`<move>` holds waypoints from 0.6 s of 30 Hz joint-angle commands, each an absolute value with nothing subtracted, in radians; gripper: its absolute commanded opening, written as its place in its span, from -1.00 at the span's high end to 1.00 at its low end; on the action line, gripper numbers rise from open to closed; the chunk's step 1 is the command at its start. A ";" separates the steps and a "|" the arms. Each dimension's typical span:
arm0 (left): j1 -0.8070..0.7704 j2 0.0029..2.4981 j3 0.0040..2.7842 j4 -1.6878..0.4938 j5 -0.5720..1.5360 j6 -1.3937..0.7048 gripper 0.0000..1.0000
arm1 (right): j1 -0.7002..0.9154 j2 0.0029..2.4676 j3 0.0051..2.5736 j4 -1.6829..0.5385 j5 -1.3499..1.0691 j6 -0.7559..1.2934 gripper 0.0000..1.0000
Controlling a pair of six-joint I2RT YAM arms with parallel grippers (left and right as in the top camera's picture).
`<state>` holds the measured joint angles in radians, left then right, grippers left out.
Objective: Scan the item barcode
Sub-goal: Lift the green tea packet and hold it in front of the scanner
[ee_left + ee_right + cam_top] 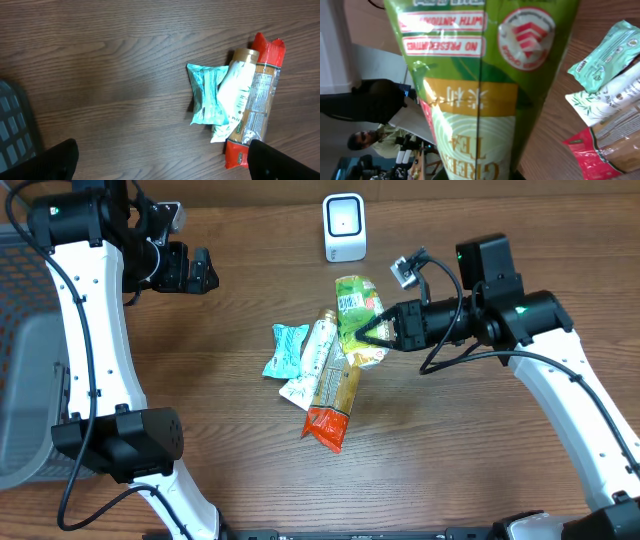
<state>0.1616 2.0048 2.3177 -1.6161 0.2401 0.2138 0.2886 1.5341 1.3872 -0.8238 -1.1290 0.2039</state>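
At centre frame in the overhead view, my right gripper (368, 334) is clamped on the glossy green plastic packet of green tea (356, 310). It is just below the small white box-shaped scanner (344, 227) at top centre. The packet fills most of the right wrist view. Beside it on the brown wooden table (240, 470) lies a heap: a crumpled teal foil sachet (285, 350), a white soft pouch (316, 358) and a long clear pack with red ends (332, 405). At upper left, my left gripper (198, 270) hangs with jaws spread wide, holding nothing. A grey mesh basket (20, 390) sits at the left edge.
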 commanded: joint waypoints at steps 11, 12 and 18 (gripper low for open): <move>0.163 2.015 2.324 -1.615 0.255 0.232 -0.99 | 0.291 1.567 1.814 -0.973 -0.621 0.328 0.93; 0.163 2.015 2.324 -1.615 0.255 0.232 -0.99 | 0.295 1.589 1.869 -1.007 -0.550 0.315 0.93; 0.163 2.015 2.324 -1.615 0.255 0.232 -0.99 | 0.376 1.763 2.057 -1.065 -0.140 0.228 0.93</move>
